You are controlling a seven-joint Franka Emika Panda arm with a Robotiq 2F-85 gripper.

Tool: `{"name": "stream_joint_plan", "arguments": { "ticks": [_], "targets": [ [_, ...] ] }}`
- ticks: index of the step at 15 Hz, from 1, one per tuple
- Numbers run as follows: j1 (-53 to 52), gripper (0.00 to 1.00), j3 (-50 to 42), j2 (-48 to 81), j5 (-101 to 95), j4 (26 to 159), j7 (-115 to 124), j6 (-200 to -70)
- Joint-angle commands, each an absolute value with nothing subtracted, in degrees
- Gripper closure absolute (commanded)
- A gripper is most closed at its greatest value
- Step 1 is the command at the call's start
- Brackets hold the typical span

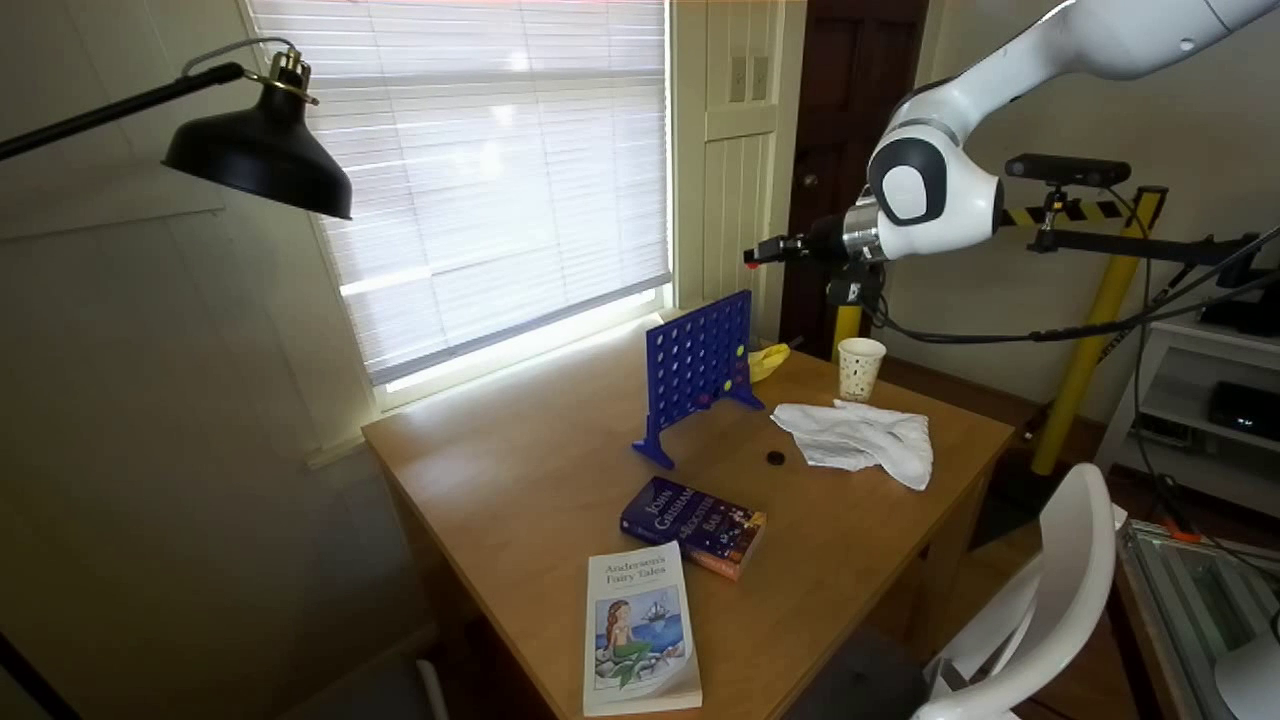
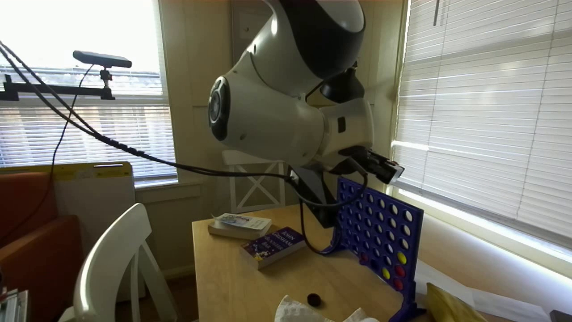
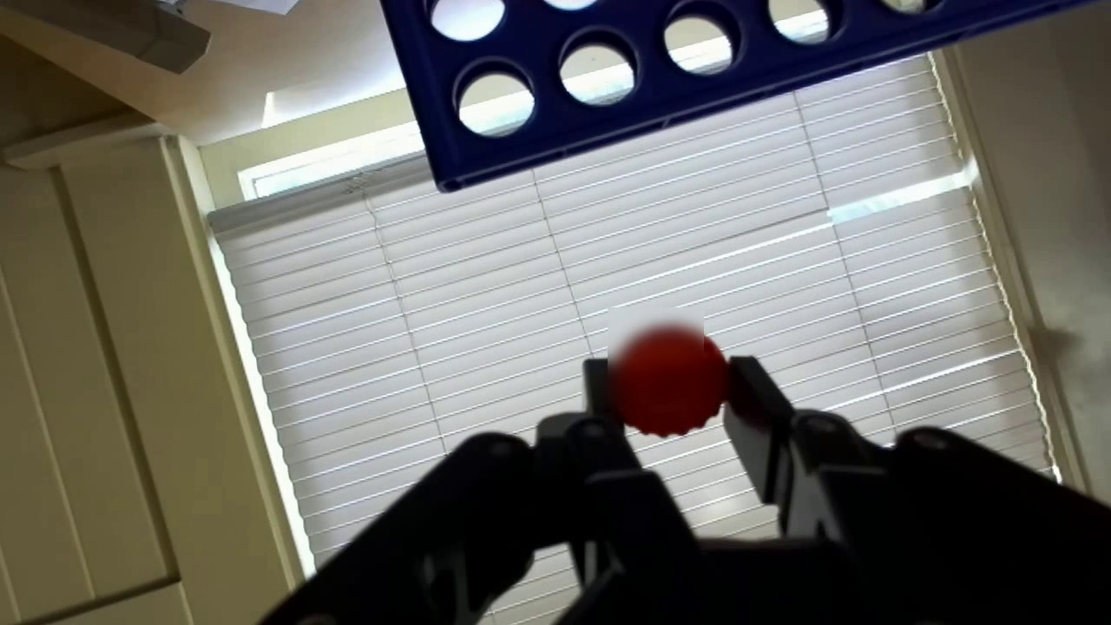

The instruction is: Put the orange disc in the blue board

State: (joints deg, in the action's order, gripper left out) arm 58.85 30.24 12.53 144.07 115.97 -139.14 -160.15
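The blue board (image 1: 698, 352) stands upright on its feet on the table, with a few yellow and red discs in its lower holes; it also shows in an exterior view (image 2: 385, 232). My gripper (image 1: 757, 254) is above the board's top edge, also seen in an exterior view (image 2: 395, 172). In the wrist view, my gripper (image 3: 670, 386) is shut on the orange disc (image 3: 668, 391), which looks red-orange with a ridged rim. The wrist picture is upside down; the board (image 3: 564, 136) fills its top, apart from the disc. A red bit of the disc (image 1: 751, 265) shows at the fingertips.
A small dark disc (image 1: 776, 458) and a white cloth (image 1: 860, 440) lie near the board. A paper cup (image 1: 860, 368) and a yellow item (image 1: 768, 362) stand behind. Two books (image 1: 693, 525) lie in front. A window with blinds (image 1: 500, 180) is beside the table.
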Motion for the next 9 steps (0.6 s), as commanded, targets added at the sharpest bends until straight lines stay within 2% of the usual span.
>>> {"name": "stream_joint_plan", "arguments": {
  "ticks": [1,9],
  "targets": [
    [58.75,0.89,30.45,12.65,143.48,116.29,-138.91,-160.36],
    [56.97,0.89,29.40,12.82,143.86,116.64,-139.68,-160.07]
  ]
}}
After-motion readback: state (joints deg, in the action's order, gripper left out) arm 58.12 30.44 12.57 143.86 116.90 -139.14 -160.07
